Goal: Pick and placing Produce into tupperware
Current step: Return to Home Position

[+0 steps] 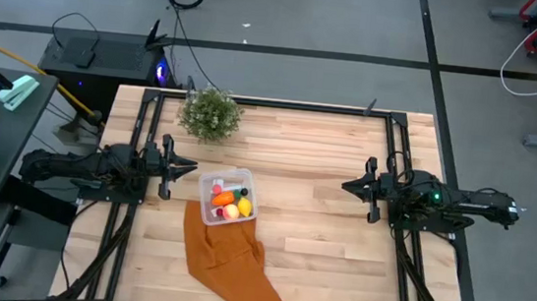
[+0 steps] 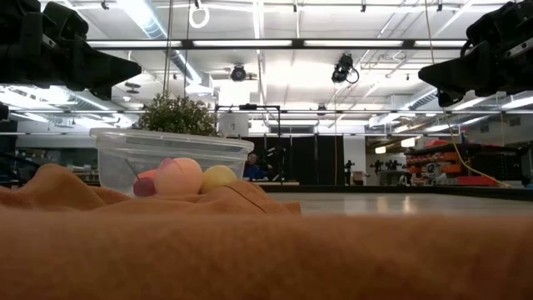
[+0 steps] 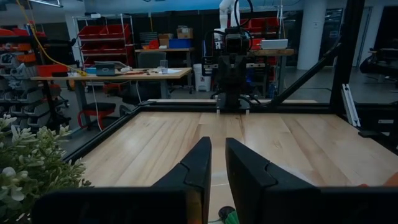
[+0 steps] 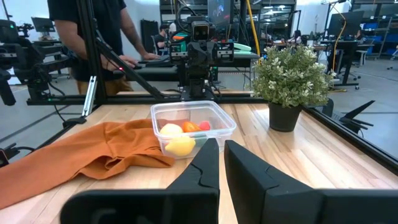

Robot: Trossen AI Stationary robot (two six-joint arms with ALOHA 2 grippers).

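Fingers (image 3: 198, 163) of left gripper (image 1: 184, 167) and right gripper (image 1: 348, 187) drawn nearly together, gripping nothing; parked at opposite sides of counter (image 1: 321, 225). Toy produce, including lemon (image 4: 180, 146) and peach (image 2: 177, 177), inside clear tupperware (image 1: 227, 198), touching rust-orange cloth (image 1: 233, 261). No loose pieces seen. Judged: placing done, nothing left to do.

Left arm (image 1: 79, 167): black, jointed, boxy links.
Right arm (image 1: 461, 204): black, with a small green light near the wrist.
Left tool (image 3: 217, 148): two matte black wedge-shaped fingers.
Right tool (image 4: 221, 146): same black faceted fingers.
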